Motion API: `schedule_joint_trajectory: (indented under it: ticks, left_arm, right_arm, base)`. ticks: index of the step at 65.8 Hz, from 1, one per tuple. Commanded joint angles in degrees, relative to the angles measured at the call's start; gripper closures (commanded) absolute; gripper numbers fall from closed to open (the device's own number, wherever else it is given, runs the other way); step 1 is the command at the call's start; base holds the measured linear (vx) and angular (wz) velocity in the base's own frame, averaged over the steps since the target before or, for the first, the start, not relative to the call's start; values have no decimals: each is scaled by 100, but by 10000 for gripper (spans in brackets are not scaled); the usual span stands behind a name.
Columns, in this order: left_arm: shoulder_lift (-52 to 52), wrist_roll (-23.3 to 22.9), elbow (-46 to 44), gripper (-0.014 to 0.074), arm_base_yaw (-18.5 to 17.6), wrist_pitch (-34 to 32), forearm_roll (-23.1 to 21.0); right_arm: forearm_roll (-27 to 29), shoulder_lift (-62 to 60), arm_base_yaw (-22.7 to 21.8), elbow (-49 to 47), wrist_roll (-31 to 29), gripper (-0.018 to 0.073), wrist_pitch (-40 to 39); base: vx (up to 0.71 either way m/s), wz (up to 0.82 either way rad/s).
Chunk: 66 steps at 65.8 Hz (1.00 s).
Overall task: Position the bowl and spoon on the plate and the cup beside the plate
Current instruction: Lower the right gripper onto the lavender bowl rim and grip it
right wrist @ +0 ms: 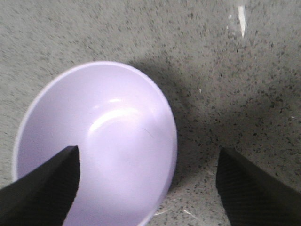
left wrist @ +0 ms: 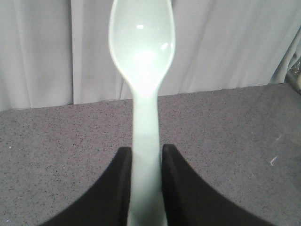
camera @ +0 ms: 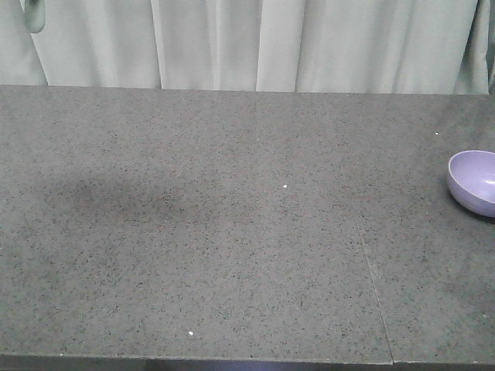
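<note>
The lavender bowl (camera: 473, 181) sits on the grey stone table at its far right edge. In the right wrist view the bowl (right wrist: 103, 141) lies just below my right gripper (right wrist: 148, 162), which stands open, one finger over the bowl's inside and the other over bare table to its right. My left gripper (left wrist: 145, 162) is shut on the handle of the pale mint spoon (left wrist: 142, 52), held above the table with its oval head pointing toward the curtain. The spoon's head (camera: 33, 15) shows at the top left of the front view. Plate and cup are out of view.
A speckled grey tabletop (camera: 232, 232) fills the front view, with a seam line (camera: 375, 286) at the right. Pale curtains (camera: 255, 42) hang behind the far edge. A dark shadow lies on the left part of the table.
</note>
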Motion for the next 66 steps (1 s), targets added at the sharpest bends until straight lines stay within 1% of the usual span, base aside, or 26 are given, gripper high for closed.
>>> schedule_joint_trajectory:
  ticks: [1, 15, 23, 32, 39, 46, 54, 56, 62, 66]
  left_arm:
    - [-171, 2, -152, 603, -27, -335, -172]
    - [-171, 2, -152, 603, -27, -335, -172]
    - [-171, 2, -152, 603, -27, -335, -172]
    - [-171, 2, -152, 603, -27, -335, -172]
    - [-171, 2, -152, 603, -27, -335, -165]
    - [-171, 2, -152, 603, -27, -335, -173]
    - [-171, 2, -152, 603, -27, -335, -166]
    - [-171, 2, -152, 603, -27, -335, -166]
    - [-171, 2, -152, 603, -27, -335, -166]
    - [-171, 2, -152, 603, -27, -335, -166]
  right_arm:
    - [132, -62, -20, -179, -252, -22, -250]
    - [216, 190, -20, -179, -379, -19, -404]
    - [359, 264, -20, -179, -643, 22, -393]
    - [376, 339, -20, -179, -695, 148, -370]
    - [409, 397, -20, -179, -711, 280, -360]
    - [409, 471, -20, -179, -732, 432, -349]
    - [465, 551, -20, -179, -745, 559, -355]
    - [515, 551, -20, -179, -752, 575, -357]
    - [753, 517, -25, -231, -812, 570, -351]
    - [1031, 461, -25, -360, -1062, 568, -186]
  base:
    - [0, 0]
    - [0, 0]
    - [0, 0]
    - [0, 0]
    - [0, 0]
    - [0, 0]
    - [0, 0]
    - [0, 0]
    - [0, 0]
    - [0, 0]
